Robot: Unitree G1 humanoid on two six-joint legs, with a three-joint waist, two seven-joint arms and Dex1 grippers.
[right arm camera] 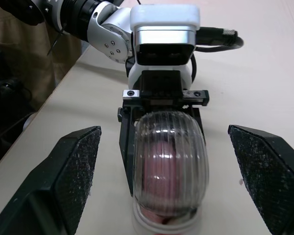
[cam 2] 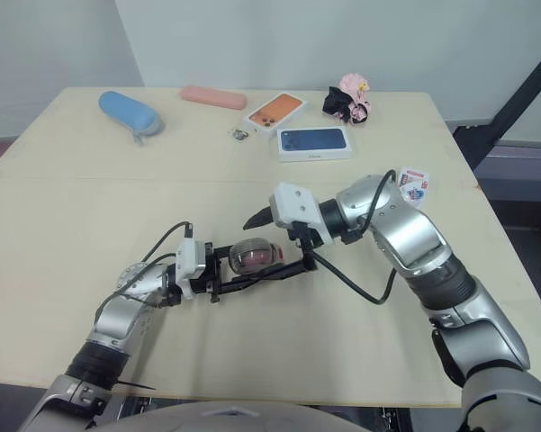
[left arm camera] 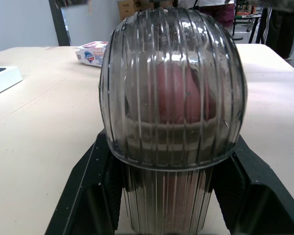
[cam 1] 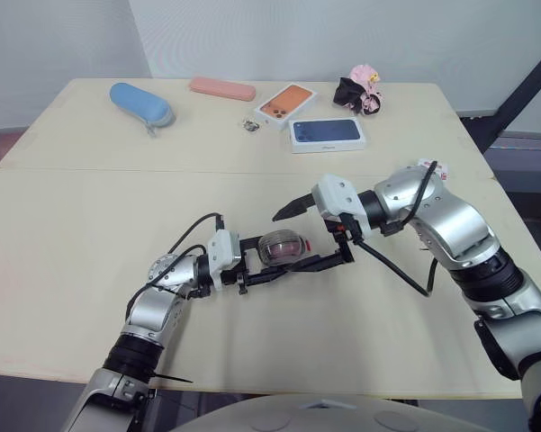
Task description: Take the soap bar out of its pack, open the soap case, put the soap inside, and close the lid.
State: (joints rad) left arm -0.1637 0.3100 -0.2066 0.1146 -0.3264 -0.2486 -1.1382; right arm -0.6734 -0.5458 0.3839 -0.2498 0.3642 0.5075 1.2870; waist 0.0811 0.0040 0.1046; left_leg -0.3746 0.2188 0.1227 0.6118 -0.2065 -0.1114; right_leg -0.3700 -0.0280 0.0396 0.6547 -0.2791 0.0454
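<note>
The left tool (left arm camera: 171,152) grips the soap case (cam 1: 282,246), likely steadying it for the open right tool (right arm camera: 164,134) straddling it.

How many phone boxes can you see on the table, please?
2. The orange phone box lies at the far side of the table; the blue phone box lies just beside it, nearer the robot and to its right.

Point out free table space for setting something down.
Free: near table left of the left arm, and the band between the soap case and the blue phone box. Crowded: far edge, blue pouch through toy.
</note>
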